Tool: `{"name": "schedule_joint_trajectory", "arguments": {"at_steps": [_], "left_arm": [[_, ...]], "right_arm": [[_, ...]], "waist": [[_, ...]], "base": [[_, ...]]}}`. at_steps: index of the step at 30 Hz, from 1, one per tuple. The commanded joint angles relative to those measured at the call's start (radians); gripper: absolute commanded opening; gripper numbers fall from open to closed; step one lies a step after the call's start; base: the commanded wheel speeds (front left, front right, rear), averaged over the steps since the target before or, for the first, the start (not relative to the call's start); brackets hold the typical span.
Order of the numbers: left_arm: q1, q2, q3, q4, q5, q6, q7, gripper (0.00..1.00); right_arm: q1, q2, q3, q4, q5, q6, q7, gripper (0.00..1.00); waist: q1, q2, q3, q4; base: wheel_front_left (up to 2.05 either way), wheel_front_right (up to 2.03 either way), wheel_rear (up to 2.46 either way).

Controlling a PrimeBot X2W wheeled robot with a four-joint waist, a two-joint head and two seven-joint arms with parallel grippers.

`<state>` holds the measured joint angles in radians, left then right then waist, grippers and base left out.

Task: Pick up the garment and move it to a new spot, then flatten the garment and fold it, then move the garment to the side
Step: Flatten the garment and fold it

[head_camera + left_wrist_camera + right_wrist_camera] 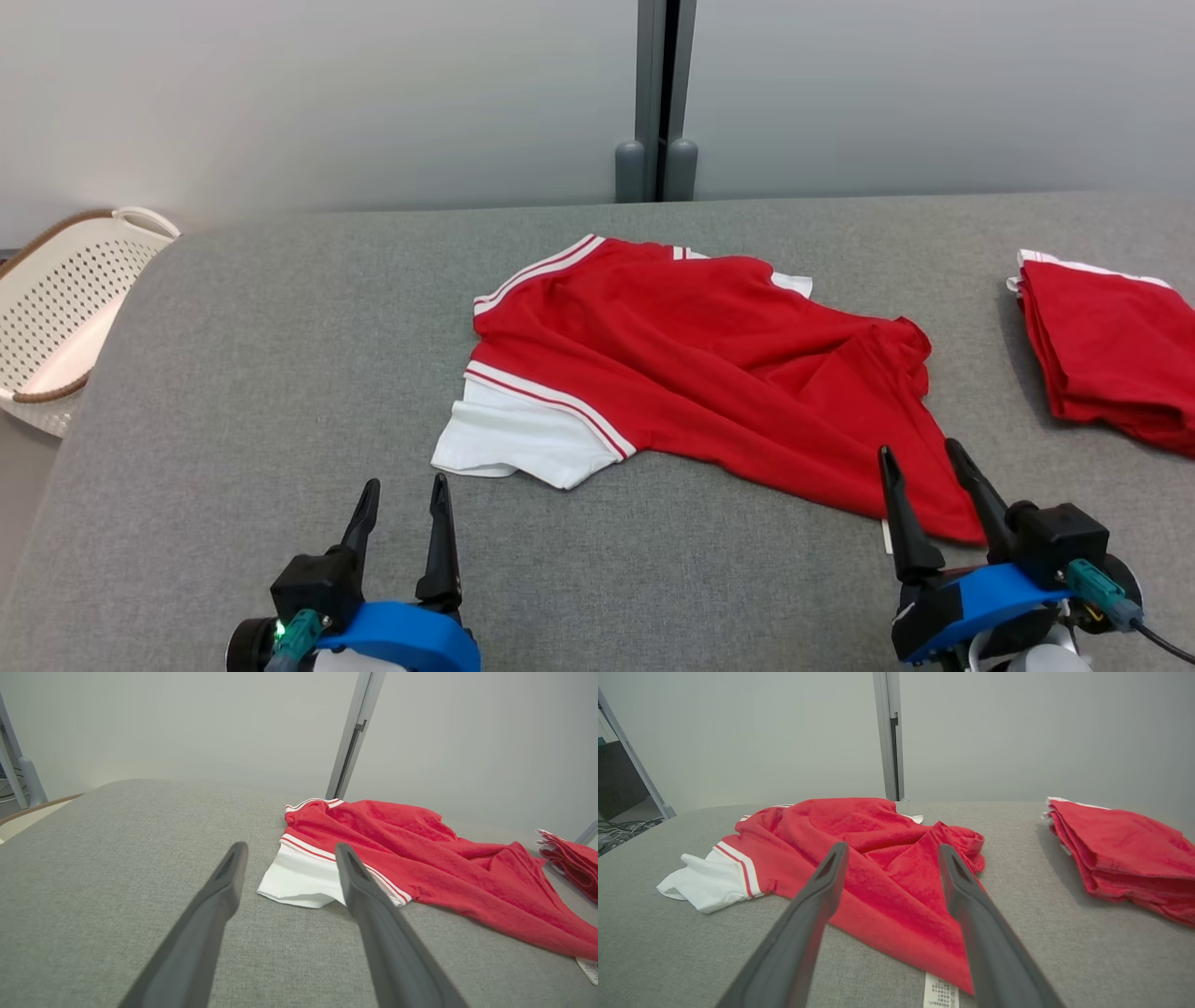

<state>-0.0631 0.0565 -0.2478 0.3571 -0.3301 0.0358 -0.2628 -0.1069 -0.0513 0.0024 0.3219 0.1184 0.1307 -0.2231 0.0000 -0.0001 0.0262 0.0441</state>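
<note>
- Left gripper [405, 482]: nearest item, low at the left; fingers spread, nothing held. It stands over bare table [280, 373], apart from the cloth.
- Right gripper [919, 448]: low at the right; fingers parted, empty. The tips stand at the garment's near right corner, which lies between the fingers in the right wrist view. Whether they touch the cloth cannot be told.
- Care label [941, 994]: white, printed, showing at that same corner.
- T-shirt [709, 364]: red, rumpled and partly spread at the table's middle. Its long axis runs from far left to near right. The sleeve end points left and the hem corner points toward the right gripper.
- White sleeve [509, 439]: edged with red and white stripes, ahead of the left gripper and slightly to its right.
- Stack of folded red garments [1111, 355]: at the table's right edge, well apart from the T-shirt.
- Laundry basket [65, 308]: white, perforated, beside the table's left end.
- Partition wall [373, 93]: grey, with an upright post [658, 93], behind the table.
</note>
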Motion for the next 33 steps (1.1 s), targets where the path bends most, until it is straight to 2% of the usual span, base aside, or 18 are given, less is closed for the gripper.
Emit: {"name": "schedule_joint_trajectory", "arguments": {"at_steps": [1,5,10,16,24,33], "left_arm": [[-0.024,0.005,-0.004,0.005,0.008,0.001,-0.003,1.00],[-0.078,0.016,0.002,0.055,-0.003,0.004,0.044,1.00],[-0.187,0.028,0.007,0.168,-0.026,-0.005,0.184,1.00],[-0.298,0.046,0.017,0.295,-0.041,0.015,0.312,1.00],[-0.373,0.069,0.052,0.408,-0.067,0.063,0.387,1.00],[-0.402,0.088,0.033,0.498,-0.074,0.027,0.427,1.00]], "right_arm": [[-0.022,0.001,-0.001,-0.001,0.004,0.000,-0.010,1.00],[-0.032,0.001,-0.002,-0.003,0.001,0.000,-0.011,1.00],[-0.048,0.001,0.001,-0.008,-0.006,0.000,-0.015,1.00],[-0.063,0.000,0.009,-0.005,-0.007,0.000,-0.020,1.00],[-0.067,0.000,0.003,0.003,-0.010,0.000,-0.025,1.00],[-0.056,0.001,-0.002,0.007,-0.019,0.000,-0.027,1.00]], "waist": [[0.0000,0.0001,0.009,0.001],[0.0000,0.0001,0.041,-0.007],[0.0000,0.0001,0.084,-0.030],[0.0000,0.0001,0.120,-0.074],[0.0000,0.0001,0.132,-0.124],[0.0000,0.0001,0.136,-0.157]], "base": [[0.00,0.00,0.00],[0.00,0.00,0.00],[0.00,0.00,0.00],[0.00,0.00,0.00],[0.00,0.00,0.00],[0.00,0.00,0.00]]}}
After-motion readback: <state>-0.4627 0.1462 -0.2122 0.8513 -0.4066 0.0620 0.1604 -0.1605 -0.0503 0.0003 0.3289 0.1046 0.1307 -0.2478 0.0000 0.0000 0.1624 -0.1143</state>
